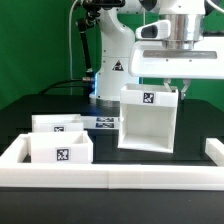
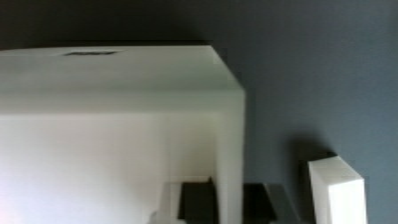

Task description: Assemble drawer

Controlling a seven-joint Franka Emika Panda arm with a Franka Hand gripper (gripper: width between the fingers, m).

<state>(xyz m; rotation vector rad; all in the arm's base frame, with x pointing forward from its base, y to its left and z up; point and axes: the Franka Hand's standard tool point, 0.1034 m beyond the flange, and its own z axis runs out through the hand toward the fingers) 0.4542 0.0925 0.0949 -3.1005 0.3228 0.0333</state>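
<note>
Exterior view, one shell (image 1: 146, 128), maybe gripped, two trays (image 1: 42, 152) (image 1: 46, 127)

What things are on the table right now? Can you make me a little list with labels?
tall part: drawer shell, upright, tag near its top
small parts: front tray and back tray, on the exterior view's left of the shell, both outside it
robot: hand at the shell's top edge; open or shut unclear
flat strip: marker board, between trays and shell
front edge: border rail, low and white
</note>
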